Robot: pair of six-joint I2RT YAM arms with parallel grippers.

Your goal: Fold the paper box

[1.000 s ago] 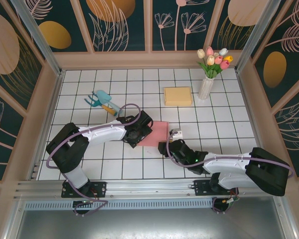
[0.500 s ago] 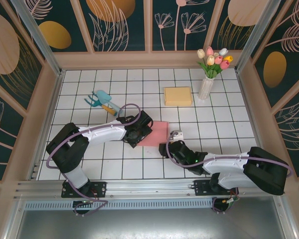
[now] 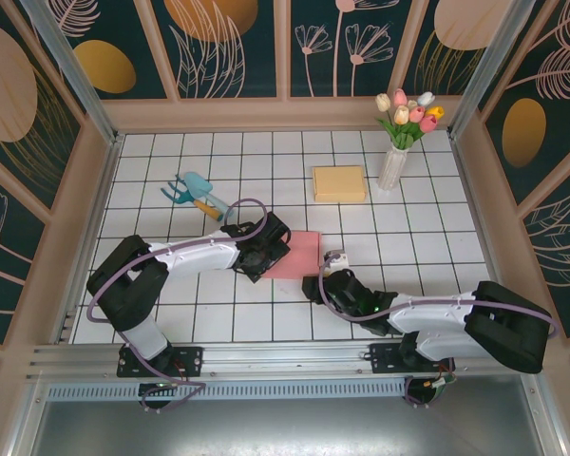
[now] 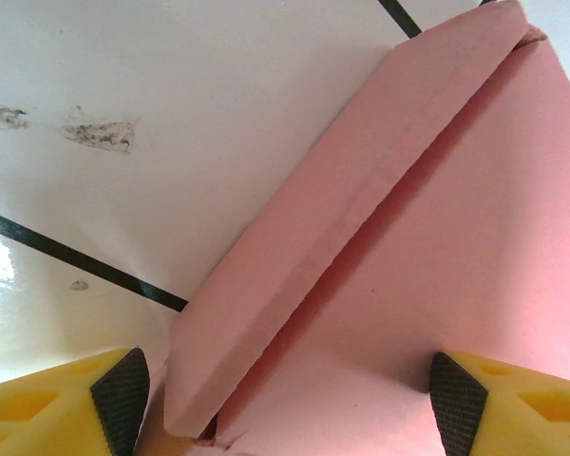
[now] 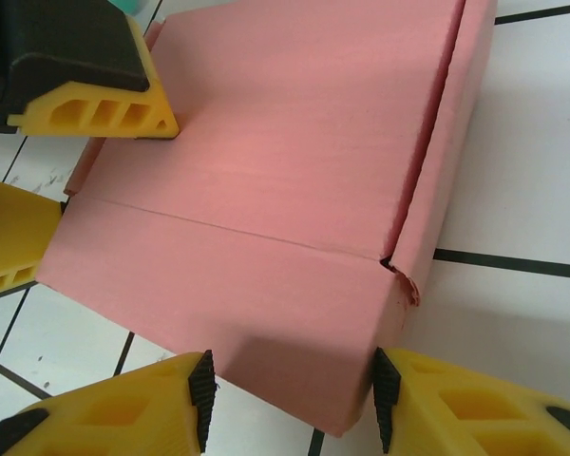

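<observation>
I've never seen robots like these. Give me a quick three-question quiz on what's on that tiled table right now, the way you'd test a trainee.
1. True or false: the left gripper and the right gripper are both at the flat pink paper box.
2. What stands just right of the flat yellow box in the top view? A) a pale vase of tulips B) a red mug C) a blue bowl
3. What colour are the right gripper's fingers, apart from their black pads?

Key: 1 true; 2 A; 3 yellow.
</observation>
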